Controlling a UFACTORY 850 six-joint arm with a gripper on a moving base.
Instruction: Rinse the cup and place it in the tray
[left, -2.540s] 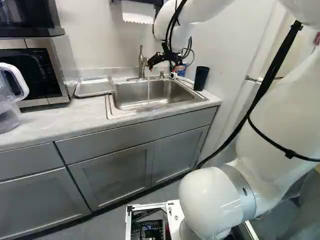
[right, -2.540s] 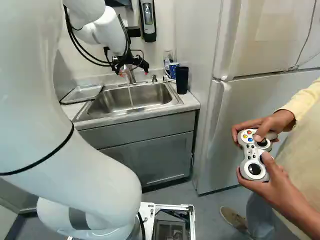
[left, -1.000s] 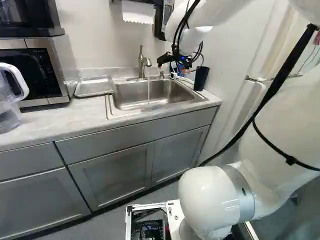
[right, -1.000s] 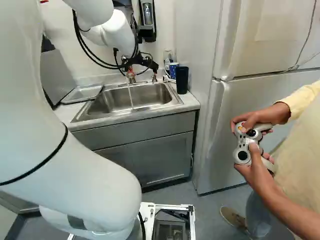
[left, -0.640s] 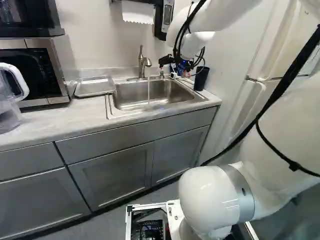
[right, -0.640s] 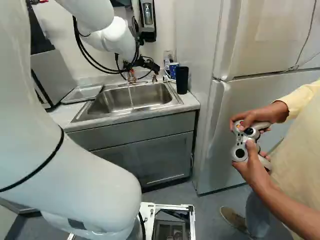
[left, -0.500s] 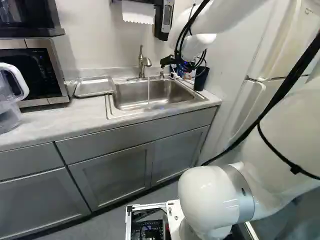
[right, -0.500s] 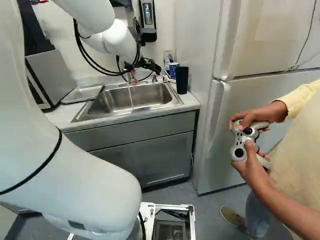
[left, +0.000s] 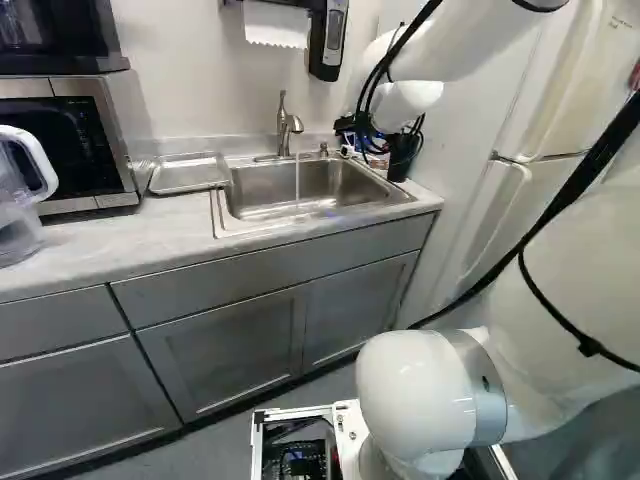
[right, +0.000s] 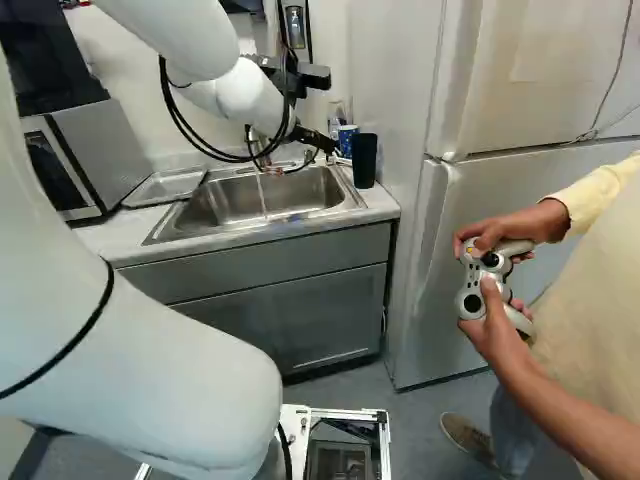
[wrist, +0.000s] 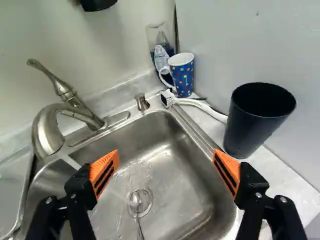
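My arm (right: 215, 380) reaches out over the counter (left: 120, 240), ending in the gripper (right: 303, 158) above the sink. At the right of the right base view, a person's hands (right: 520, 330) hold a game controller (right: 487, 280). From the wrist, I see the gripper (wrist: 165, 159) with its jaws spread wide and nothing pinched between the orange pads (wrist: 104, 171). Below them is the steel sink (wrist: 195, 195), with its drain (wrist: 140, 202) visible through the gap.

The dark cup (wrist: 257, 120) stands upright on the counter just beside the sink, ahead of the finger on that side and clear of the pads. Water runs from the faucet (wrist: 47, 127) into the basin. The metal tray (left: 188, 173) lies on the other side of the sink, with the microwave (left: 60, 145) beyond it at the left of the left base view.

Farther back, a white-handled brush (wrist: 200, 103) lies by the sink's corner, and the blue spotted mug (wrist: 185, 75) stands behind it. A clear container (wrist: 156, 35) is behind the mug. A dispenser (left: 328, 40) hangs on the back wall.
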